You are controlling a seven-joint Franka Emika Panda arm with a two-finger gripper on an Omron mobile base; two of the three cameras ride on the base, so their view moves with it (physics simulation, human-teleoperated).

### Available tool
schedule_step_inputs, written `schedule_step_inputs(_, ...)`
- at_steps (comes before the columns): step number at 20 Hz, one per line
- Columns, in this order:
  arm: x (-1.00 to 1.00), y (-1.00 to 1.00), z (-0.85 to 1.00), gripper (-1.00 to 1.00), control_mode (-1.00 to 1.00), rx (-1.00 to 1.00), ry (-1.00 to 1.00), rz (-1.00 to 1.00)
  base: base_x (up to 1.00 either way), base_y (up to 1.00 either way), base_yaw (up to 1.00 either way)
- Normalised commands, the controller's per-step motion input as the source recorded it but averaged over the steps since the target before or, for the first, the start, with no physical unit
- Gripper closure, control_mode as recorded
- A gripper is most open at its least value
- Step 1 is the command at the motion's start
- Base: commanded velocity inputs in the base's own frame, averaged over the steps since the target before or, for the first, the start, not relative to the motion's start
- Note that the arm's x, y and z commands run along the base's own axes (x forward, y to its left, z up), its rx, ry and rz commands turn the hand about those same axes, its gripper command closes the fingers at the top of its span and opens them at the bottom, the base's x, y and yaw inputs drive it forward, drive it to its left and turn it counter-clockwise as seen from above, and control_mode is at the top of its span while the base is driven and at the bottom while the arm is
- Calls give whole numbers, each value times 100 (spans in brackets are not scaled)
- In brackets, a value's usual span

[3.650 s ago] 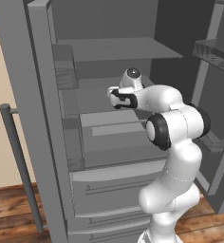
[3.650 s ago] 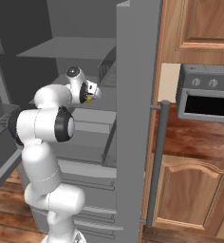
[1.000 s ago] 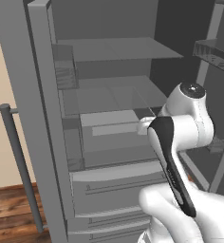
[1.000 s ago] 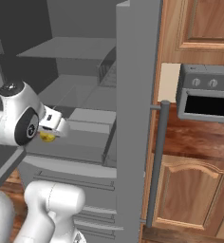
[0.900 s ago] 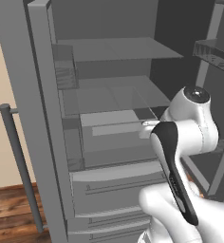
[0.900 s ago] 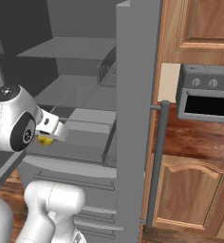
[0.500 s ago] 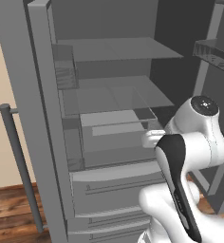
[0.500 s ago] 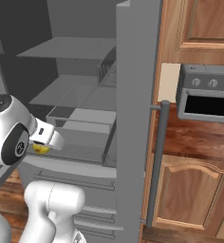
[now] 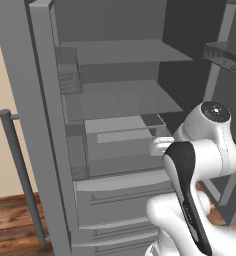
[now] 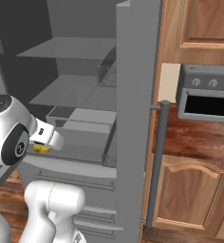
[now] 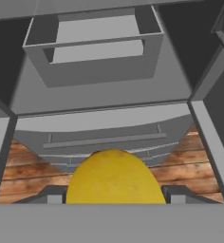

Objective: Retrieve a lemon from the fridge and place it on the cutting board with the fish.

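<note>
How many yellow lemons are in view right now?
1. The small bright yellow lemon sits between the gripper fingers, out in front of the open grey fridge. Others may be hidden.

left base view: from behind-left of the arm, facing forward and down into the open fridge [image 9: 115, 100] — shelves and lower drawers close.
right base view: from behind-right, same fridge interior, door edge mid-frame, wood cabinets to the right.
hand view: looks along the gripper [image 11: 113, 192] — lemon [image 11: 113, 178] very near, fridge drawers and wood floor beyond.
shared: fridge shelves, drawers.
</note>
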Motion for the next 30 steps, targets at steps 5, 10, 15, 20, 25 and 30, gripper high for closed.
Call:
schedule_step_inputs(5,0,0,0,100,-100,0,0,0,0,0,0)
schedule_step_inputs(10,-25,-2,0,100,-100,0,0,0,0,0,0)
schedule_step_inputs(15,-57,-8,0,100,-100,0,0,-3,0,0,0)
schedule_step_inputs(20,-50,-8,0,100,-100,0,1,-4,0,0,0)
schedule_step_inputs(25,0,0,0,100,-100,0,0,0,0,0,0)
schedule_step_inputs(30,0,0,0,100,-100,0,0,0,0,0,0)
